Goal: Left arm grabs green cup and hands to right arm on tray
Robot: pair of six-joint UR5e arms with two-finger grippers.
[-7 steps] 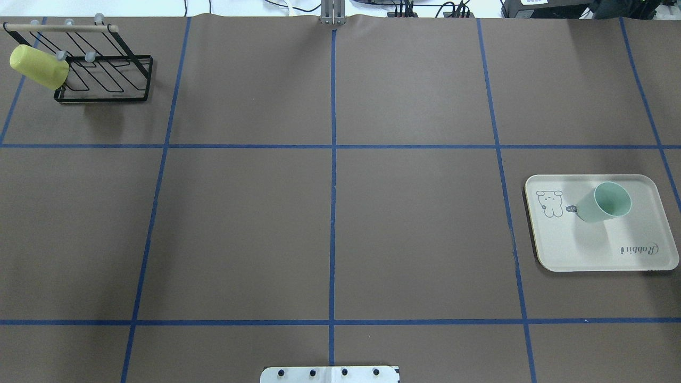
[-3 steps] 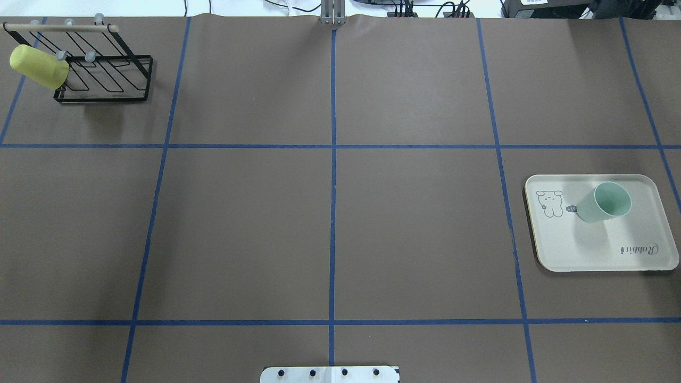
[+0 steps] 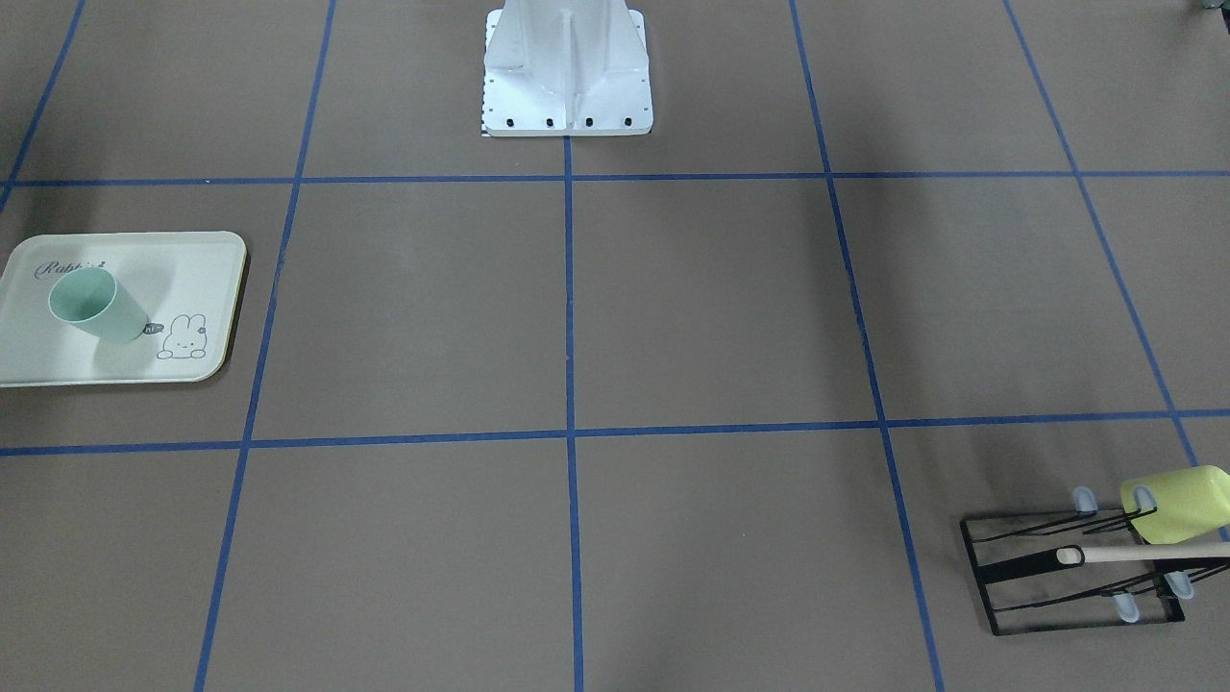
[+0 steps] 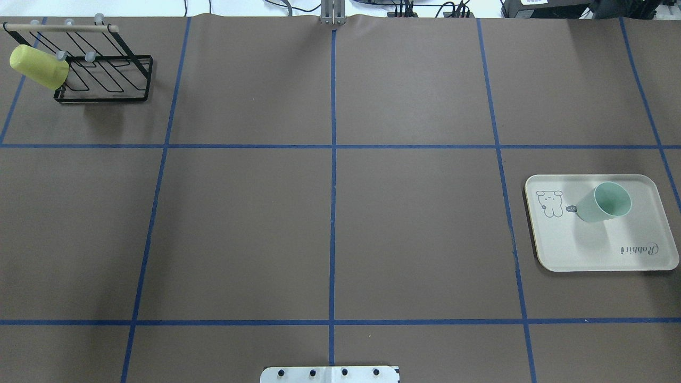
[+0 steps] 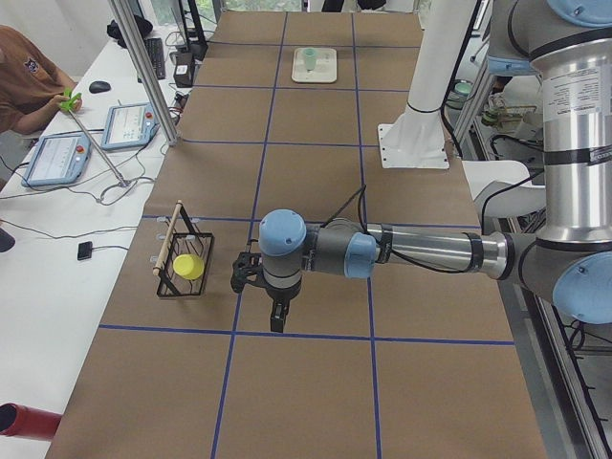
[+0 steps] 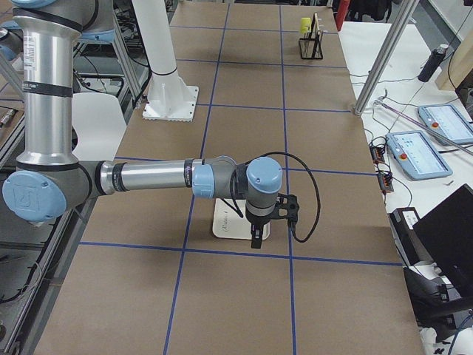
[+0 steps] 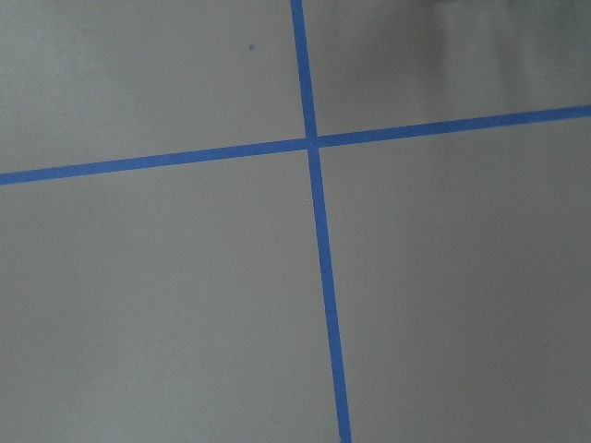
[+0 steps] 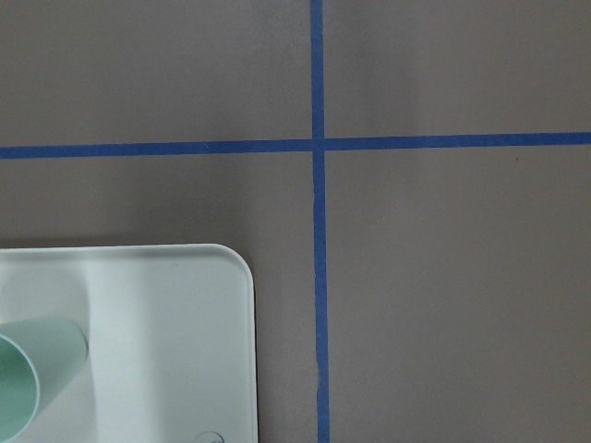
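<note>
The cup (image 4: 604, 202) is seen upright on the tray (image 4: 585, 255), right of the overhead frame, so the task is judged done; no further move seems called for. Left pincer (image 5: 274, 320) and right pincer (image 6: 256, 240) are shown only from the sides, so their opening cannot be told. The cup is set inside the rim; open table (image 4: 330, 229) is left at centre

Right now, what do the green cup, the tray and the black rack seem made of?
The green cup looks like plastic: smooth, matte, mint colour. The tray is likely plastic or melamine: cream, printed rabbit. The black rack is thin bent wire, probably coated metal, with a pale wooden-looking rod.
</note>
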